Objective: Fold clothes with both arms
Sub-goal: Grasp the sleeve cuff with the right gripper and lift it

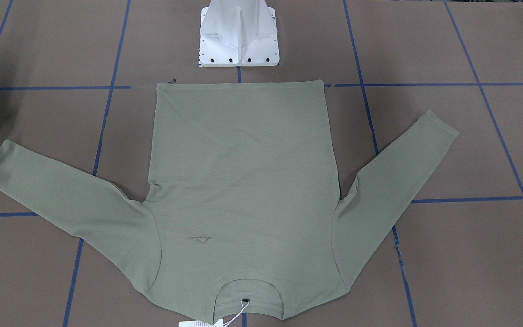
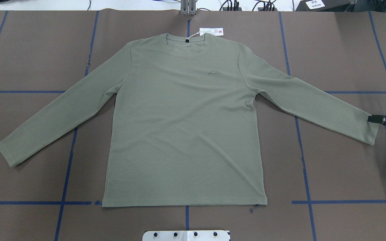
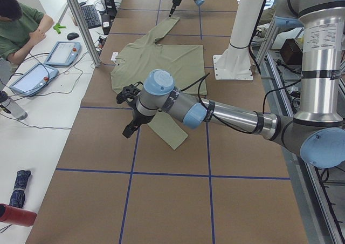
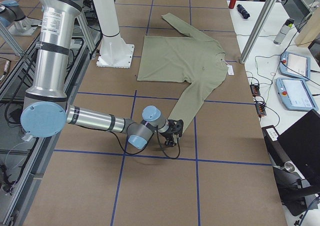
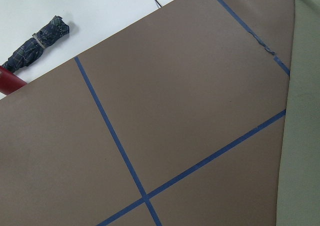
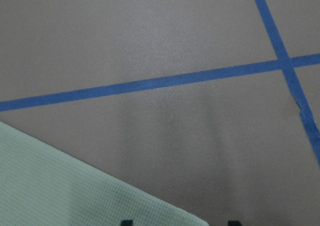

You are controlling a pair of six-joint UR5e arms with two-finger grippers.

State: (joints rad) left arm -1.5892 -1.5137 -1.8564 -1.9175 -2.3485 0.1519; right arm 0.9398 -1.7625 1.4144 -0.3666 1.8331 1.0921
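The sage-green long-sleeved shirt (image 2: 183, 124) lies flat and face up on the brown table, both sleeves spread out, with its white hang tag (image 2: 211, 31) by the neck. My right gripper (image 2: 374, 118) sits low at the right sleeve's cuff (image 2: 364, 127). In the right wrist view its fingertips (image 6: 126, 222) stand apart, with the cuff corner (image 6: 75, 186) reaching in between them, so it is open. My left gripper (image 3: 128, 114) hovers above the table beside the left sleeve (image 3: 170, 133). It shows only in the exterior left view, so I cannot tell whether it is open or shut.
The white base pedestal (image 1: 239, 36) stands at the shirt's hem side. Blue tape lines (image 2: 300, 147) grid the table. A side table holds tablets (image 3: 62, 52), a folded umbrella (image 5: 37, 41) and a red bottle (image 3: 16, 214). A seated person (image 3: 19, 28) is there.
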